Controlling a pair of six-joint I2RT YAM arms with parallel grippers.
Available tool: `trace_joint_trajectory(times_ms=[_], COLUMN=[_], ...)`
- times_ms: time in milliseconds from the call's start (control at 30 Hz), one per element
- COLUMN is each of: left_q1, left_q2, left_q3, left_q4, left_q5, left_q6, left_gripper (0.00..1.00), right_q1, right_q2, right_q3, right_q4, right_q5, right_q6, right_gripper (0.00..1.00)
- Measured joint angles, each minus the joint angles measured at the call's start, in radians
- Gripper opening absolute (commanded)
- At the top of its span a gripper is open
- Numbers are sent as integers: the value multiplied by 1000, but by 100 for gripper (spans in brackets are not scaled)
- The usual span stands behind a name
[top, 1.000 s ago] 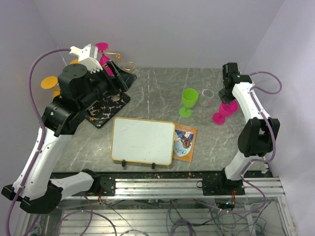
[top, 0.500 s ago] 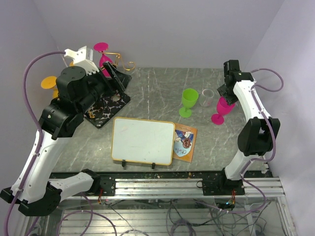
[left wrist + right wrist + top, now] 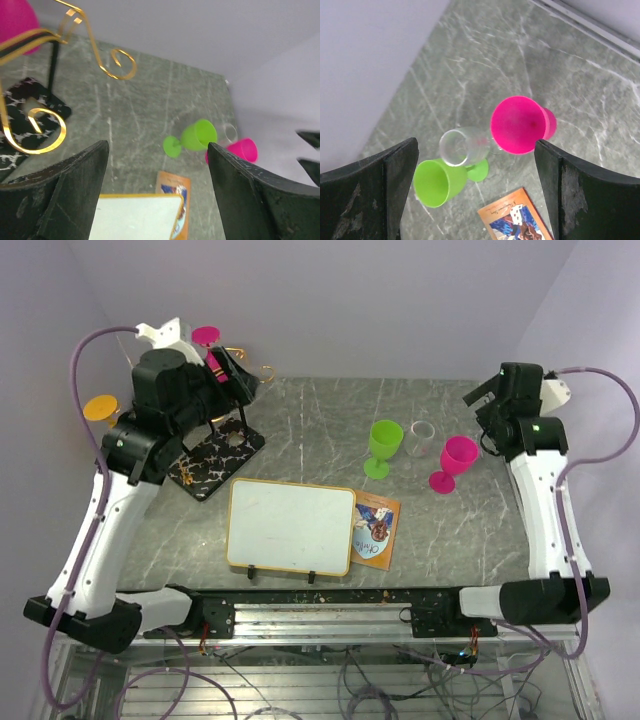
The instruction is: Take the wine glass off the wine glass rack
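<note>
The wine glass rack (image 3: 215, 455) stands at the back left on its black veined base, with gold curled arms (image 3: 120, 65). A pink wine glass (image 3: 207, 337) still hangs on the rack, seen at the top left of the left wrist view (image 3: 15, 22). An orange glass foot (image 3: 99, 407) shows at the far left. My left gripper (image 3: 240, 380) hovers open beside the gold arms, holding nothing (image 3: 157, 150). Another pink wine glass (image 3: 455, 462) stands upright on the table at the right (image 3: 520, 125). My right gripper (image 3: 483, 420) is open above it and empty (image 3: 475, 145).
A green glass (image 3: 385, 445) and a clear glass (image 3: 422, 438) stand just left of the pink one on the table. A whiteboard (image 3: 290, 527) and an orange card (image 3: 376, 530) lie near the front middle. Walls close in at both sides.
My right gripper opened and let go of the pink wine glass, which now stands on the table; that arm rose and drew back right. The left arm shifted in toward the rack.
</note>
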Motion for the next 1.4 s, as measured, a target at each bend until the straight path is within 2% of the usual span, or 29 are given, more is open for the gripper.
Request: trace_joint_trajectory(times_ms=[200, 267, 333, 367, 700, 1000, 1400], left_q1=[261, 325, 367, 378, 414, 450, 454], left_q2=[94, 141, 204, 235, 558, 823, 967], left_q3=[24, 48, 93, 114, 385, 665, 778], left_q4=[46, 53, 70, 77, 47, -33, -57], left_q5=[156, 198, 225, 228, 157, 38, -13], left_q6=[-29, -49, -73, -82, -195, -228, -207], left_gripper=[93, 91, 97, 96, 85, 77, 70], right_q1=[0, 0, 0, 0, 34, 47, 47], right_q2=[-149, -179, -195, -197, -211, -214, -213], right_q3=[-143, -198, -230, -235, -235, -235, -235], right_q4=[159, 197, 217, 221, 257, 259, 261], right_q5=[-116, -160, -194, -205, -230, -239, -225], right_q6=[-108, -133, -148, -154, -174, -173, -173], right_gripper=[100, 100, 100, 100, 100, 100, 100])
